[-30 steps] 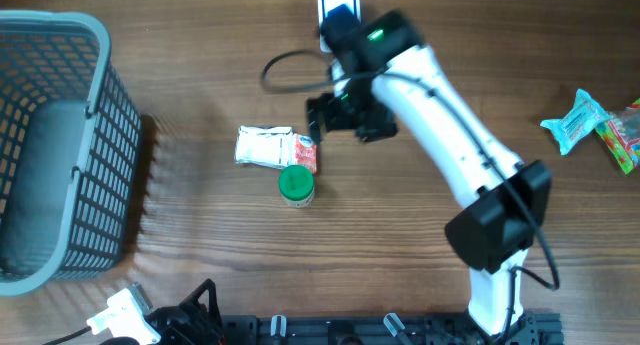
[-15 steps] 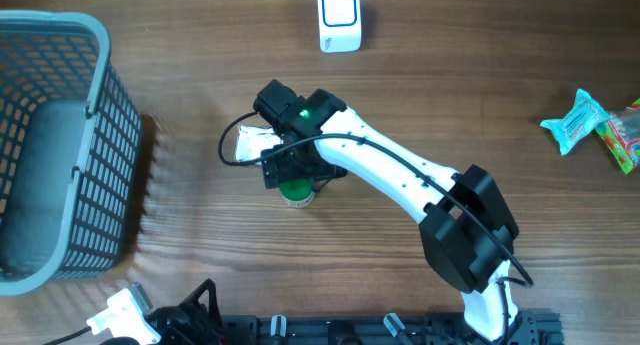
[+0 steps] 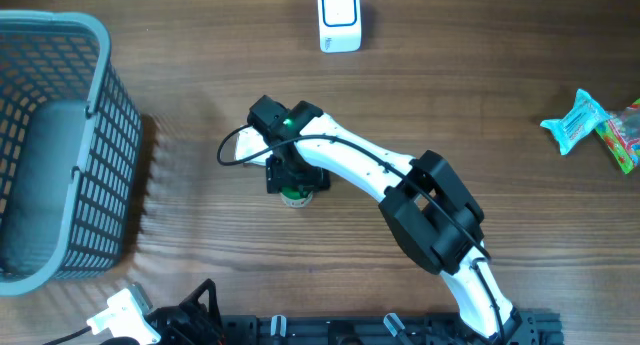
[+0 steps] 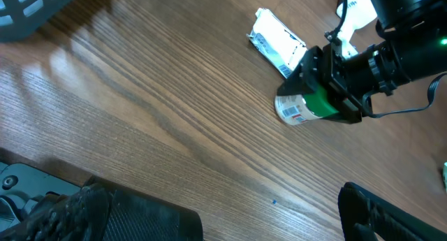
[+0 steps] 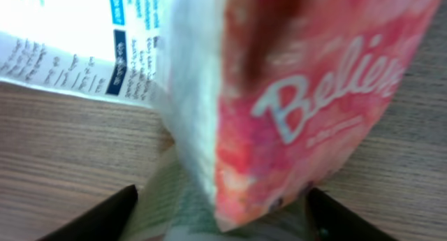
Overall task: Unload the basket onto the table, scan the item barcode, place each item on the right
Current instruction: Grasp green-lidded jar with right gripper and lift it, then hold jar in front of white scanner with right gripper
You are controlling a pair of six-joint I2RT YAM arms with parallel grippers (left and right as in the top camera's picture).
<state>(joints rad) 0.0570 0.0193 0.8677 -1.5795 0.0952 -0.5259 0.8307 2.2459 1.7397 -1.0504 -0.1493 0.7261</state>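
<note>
A small bottle (image 4: 297, 110) with a green cap and a white label rests on the wooden table, touching a white and red packet (image 4: 279, 45). My right gripper (image 3: 295, 180) is down over the bottle, one finger on each side of the green cap (image 3: 293, 196). In the right wrist view the packet (image 5: 300, 94) fills the frame, and the blurred bottle lies between the fingertips (image 5: 126, 202). Whether the fingers press on it does not show. My left gripper (image 4: 269, 220) stands open and empty near the front edge. The white scanner (image 3: 340, 18) sits at the far edge.
A grey mesh basket (image 3: 60, 145) stands at the left side. Two snack packets, one pale blue (image 3: 578, 120) and one multicoloured (image 3: 622, 135), lie at the right edge. A black cable (image 3: 232, 150) loops from the right wrist.
My right arm has swung from near the scanner toward the front, down onto the green-capped bottle, now covering most of the packet from above. Its fingers have narrowed. The left arm has not moved.
</note>
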